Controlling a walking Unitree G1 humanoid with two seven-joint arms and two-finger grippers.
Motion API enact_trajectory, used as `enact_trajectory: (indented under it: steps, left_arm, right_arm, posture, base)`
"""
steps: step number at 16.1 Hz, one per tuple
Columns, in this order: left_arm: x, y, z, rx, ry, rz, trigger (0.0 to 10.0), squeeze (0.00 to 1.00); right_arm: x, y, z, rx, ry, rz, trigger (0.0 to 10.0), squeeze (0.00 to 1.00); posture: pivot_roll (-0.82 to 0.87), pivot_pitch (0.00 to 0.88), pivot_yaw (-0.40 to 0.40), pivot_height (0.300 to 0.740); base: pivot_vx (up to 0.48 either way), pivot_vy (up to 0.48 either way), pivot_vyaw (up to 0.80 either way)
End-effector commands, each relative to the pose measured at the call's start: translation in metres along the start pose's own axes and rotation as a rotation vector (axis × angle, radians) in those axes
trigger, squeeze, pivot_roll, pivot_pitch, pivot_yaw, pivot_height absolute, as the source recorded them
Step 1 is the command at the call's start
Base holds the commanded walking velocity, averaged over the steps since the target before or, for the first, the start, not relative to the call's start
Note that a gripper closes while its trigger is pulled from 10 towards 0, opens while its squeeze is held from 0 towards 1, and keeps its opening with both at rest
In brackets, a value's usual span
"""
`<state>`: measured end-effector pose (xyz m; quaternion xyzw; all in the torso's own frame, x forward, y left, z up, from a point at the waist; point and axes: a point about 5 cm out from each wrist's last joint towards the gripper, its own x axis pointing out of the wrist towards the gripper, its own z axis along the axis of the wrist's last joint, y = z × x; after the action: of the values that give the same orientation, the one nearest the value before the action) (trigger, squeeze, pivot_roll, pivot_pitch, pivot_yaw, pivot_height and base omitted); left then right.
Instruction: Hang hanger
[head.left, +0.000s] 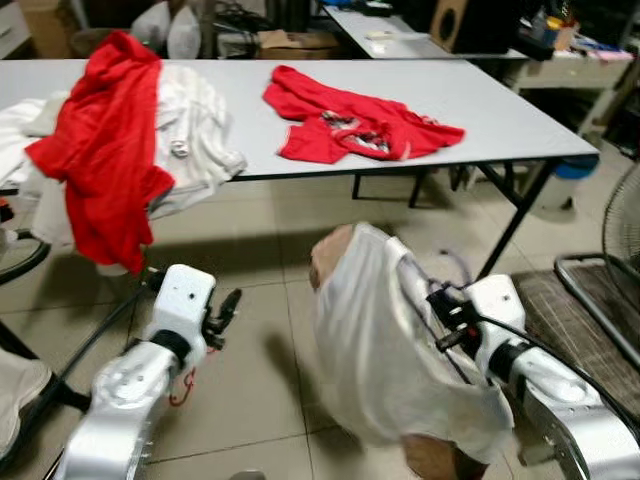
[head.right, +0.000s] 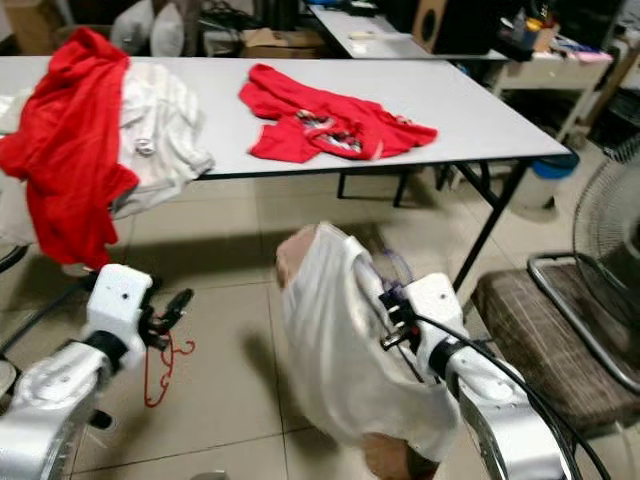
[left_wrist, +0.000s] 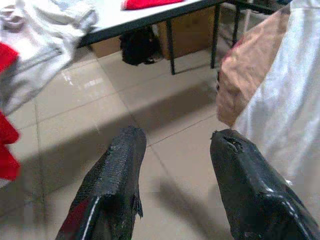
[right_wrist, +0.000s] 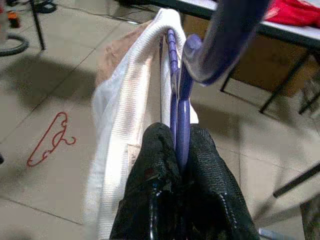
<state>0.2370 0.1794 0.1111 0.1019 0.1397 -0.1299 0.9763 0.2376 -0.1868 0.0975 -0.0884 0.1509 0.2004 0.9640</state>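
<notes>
Hanger (right_wrist: 179, 100) — purple, white-shirted (head.left: 375, 350)

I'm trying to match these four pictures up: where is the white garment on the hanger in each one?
Left eye view: white garment low, right of centre, above the floor.
Right eye view: low centre.
Left wrist view: just beyond the open left pincer.
Right wrist view: straight ahead, draped on the purple hanger clamped in the right pincer.
Shared landmark: the red shirt on the grey table.

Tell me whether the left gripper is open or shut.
Open. In the left wrist view its two black fingers stand well apart with bare floor tile between them; the left gripper holds nothing.
</notes>
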Motion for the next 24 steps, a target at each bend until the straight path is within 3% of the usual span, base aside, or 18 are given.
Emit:
enact_trajectory:
  steps: [1,3,6,12,14,20,24]
  left_arm:
    - [0.001,-0.003,0.000,-0.004,0.011,0.007,10.0,0.00]
    - [0.001,-0.010,0.002,-0.070,-0.021,-0.004,10.0,0.00]
    - [0.000,-0.013,0.003,-0.038,-0.036,-0.013,10.0,0.00]
    - [-0.007,-0.012,-0.003,0.008,-0.002,0.058,10.0,0.00]
    - [-0.010,-0.014,-0.005,0.002,0.003,0.033,10.0,0.00]
    - [-0.014,-0.015,-0.009,0.025,0.026,0.032,10.0,0.00]
    - [-0.015,-0.017,-0.011,0.031,0.043,0.024,10.0,0.00]
  right_arm:
    - [-0.006,-0.005,0.007,0.009,-0.058,-0.040,10.0,0.00]
    - [-0.008,-0.001,0.006,-0.015,-0.072,-0.056,10.0,0.00]
    - [-0.011,-0.005,0.004,-0.031,-0.065,-0.102,10.0,0.00]
    - [-0.014,-0.001,0.011,0.019,-0.101,0.027,10.0,0.00]
    - [-0.016,-0.002,0.012,0.012,-0.102,0.073,10.0,0.00]
    - [-0.018,-0.022,0.023,-0.086,-0.083,0.139,10.0,0.00]
    - [-0.013,-0.022,0.018,-0.114,-0.049,0.165,10.0,0.00]
  posture:
    - [0.04,0.015,-0.023,0.740]
    - [0.04,0.023,-0.020,0.740]
    - [0.04,0.037,-0.027,0.740]
    - [0.05,0.050,-0.060,0.740]
    - [0.05,0.056,-0.067,0.740]
    - [0.04,0.069,-0.075,0.740]
    - [0.03,0.096,-0.067,0.740]
  base:
    - [0.000,0.000,0.80]
    - [0.000,0.000,0.80]
    - [0.000,0.000,0.80]
    - [0.000,0.000,0.80]
    - [0.000,0.000,0.80]
    - [0.000,0.000,0.80]
    - [0.000,0.000,0.80]
